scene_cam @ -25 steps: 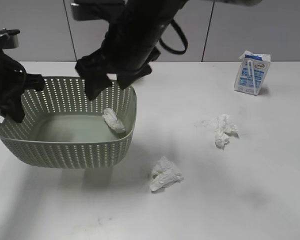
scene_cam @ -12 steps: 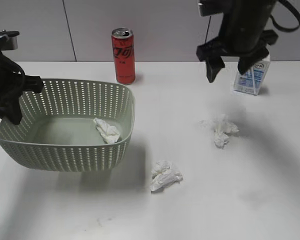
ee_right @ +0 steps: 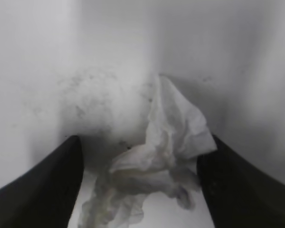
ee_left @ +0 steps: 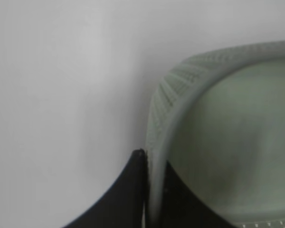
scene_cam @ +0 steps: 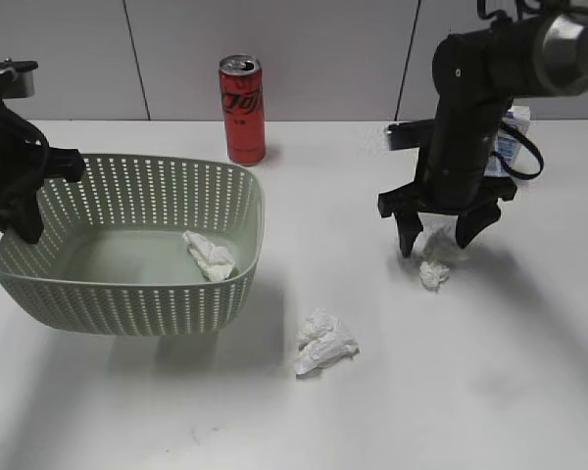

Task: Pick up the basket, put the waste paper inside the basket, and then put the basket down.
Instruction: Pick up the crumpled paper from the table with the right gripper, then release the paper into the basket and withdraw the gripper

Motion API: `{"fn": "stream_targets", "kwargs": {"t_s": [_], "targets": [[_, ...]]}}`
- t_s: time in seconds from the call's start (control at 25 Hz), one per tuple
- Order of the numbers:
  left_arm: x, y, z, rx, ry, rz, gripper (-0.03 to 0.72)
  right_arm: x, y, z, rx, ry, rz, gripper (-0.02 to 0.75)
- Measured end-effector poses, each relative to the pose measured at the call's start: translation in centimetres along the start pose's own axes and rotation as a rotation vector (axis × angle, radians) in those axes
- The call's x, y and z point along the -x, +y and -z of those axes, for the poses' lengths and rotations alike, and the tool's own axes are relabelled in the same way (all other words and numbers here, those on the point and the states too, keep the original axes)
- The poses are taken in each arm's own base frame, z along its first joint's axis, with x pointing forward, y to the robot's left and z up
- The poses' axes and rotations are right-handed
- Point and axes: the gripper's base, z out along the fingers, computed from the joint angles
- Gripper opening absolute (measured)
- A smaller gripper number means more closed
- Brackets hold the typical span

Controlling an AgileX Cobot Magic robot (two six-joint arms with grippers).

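Note:
The pale green basket (scene_cam: 127, 284) hangs tilted above the table at the left, with one white paper wad (scene_cam: 210, 257) inside. My left gripper (scene_cam: 20, 201) is shut on the basket's left rim, which shows in the left wrist view (ee_left: 154, 142) pinched between the black jaws. My right gripper (scene_cam: 436, 240) is open and lowered over a second paper wad (scene_cam: 434, 270) on the table at the right. In the right wrist view this wad (ee_right: 161, 152) lies between the spread fingers (ee_right: 52, 175). A third wad (scene_cam: 323, 345) lies on the table near the middle front.
A red can (scene_cam: 242, 95) stands at the back behind the basket. A blue-and-white milk carton (scene_cam: 508, 137) stands at the back right, mostly hidden by my right arm. The table (scene_cam: 304, 431) is white.
My right arm has swung from over the basket to the right and come down around the right-hand wad. The basket with its wad has stayed held by the left gripper.

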Motion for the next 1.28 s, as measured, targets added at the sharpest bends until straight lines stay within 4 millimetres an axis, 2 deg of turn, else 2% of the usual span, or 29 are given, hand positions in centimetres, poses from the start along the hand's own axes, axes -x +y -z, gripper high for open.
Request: {"fn": "stream_targets", "kwargs": {"t_s": [0.08, 0.12, 0.32, 0.4, 0.48, 0.56, 0.68, 0.76, 0.84, 0.92, 1.0, 1.08, 1.2, 1.28], "targets": [[0.0, 0.0, 0.0, -0.001, -0.004, 0.0, 0.006, -0.1, 0.0, -0.3, 0.003, 0.013, -0.004, 0.54], [0.1, 0.0, 0.0, -0.001, -0.006, 0.0, 0.006, -0.1, 0.1, -0.3, 0.005, 0.013, -0.006, 0.491], [0.1, 0.0, 0.0, -0.001, -0.01, 0.0, 0.006, -0.1, 0.2, 0.0, 0.002, 0.034, -0.003, 0.06], [0.1, 0.0, 0.0, -0.001, -0.01, 0.0, 0.006, 0.2, 0.6, 1.2, 0.019, 0.009, 0.013, 0.015], [0.1, 0.0, 0.0, -0.001, -0.01, 0.0, 0.006, 0.7, 1.4, 3.9, 0.055, -0.064, 0.04, 0.012], [0.1, 0.0, 0.0, -0.001, -0.01, -0.001, 0.006, 1.0, 3.1, 7.9, 0.124, -0.166, 0.097, 0.008], [0.1, 0.0, 0.0, -0.005, -0.009, 0.001, 0.006, 0.3, 7.1, 14.5, 0.272, -0.337, 0.245, 0.006], [0.1, -0.1, 0.0, -0.01, -0.008, 0.004, 0.006, -0.9, 10.6, 18.1, 0.367, -0.431, 0.359, 0.006], [0.1, -0.1, 0.0, -0.014, -0.007, 0.007, 0.006, -2.2, 13.7, 19.7, 0.425, -0.481, 0.454, 0.006], [0.0, -0.1, 0.0, -0.016, -0.003, 0.008, 0.006, -3.8, 16.6, 19.9, 0.454, -0.496, 0.543, 0.006], [0.0, -0.1, 0.0, -0.015, 0.001, 0.008, 0.006, -5.0, 18.8, 19.2, 0.464, -0.483, 0.61, 0.028], [0.0, -0.1, 0.0, -0.016, 0.003, 0.009, 0.006, -6.0, 20.6, 17.9, 0.469, -0.449, 0.654, 0.123], [0.0, -0.1, 0.0, -0.015, 0.005, 0.009, 0.006, -6.2, 21.8, 15.9, 0.462, -0.403, 0.674, 0.403], [-0.1, -0.1, 0.0, -0.015, 0.007, 0.009, 0.006, -6.1, 21.9, 15.3, 0.46, -0.384, 0.67, 0.574]]}}
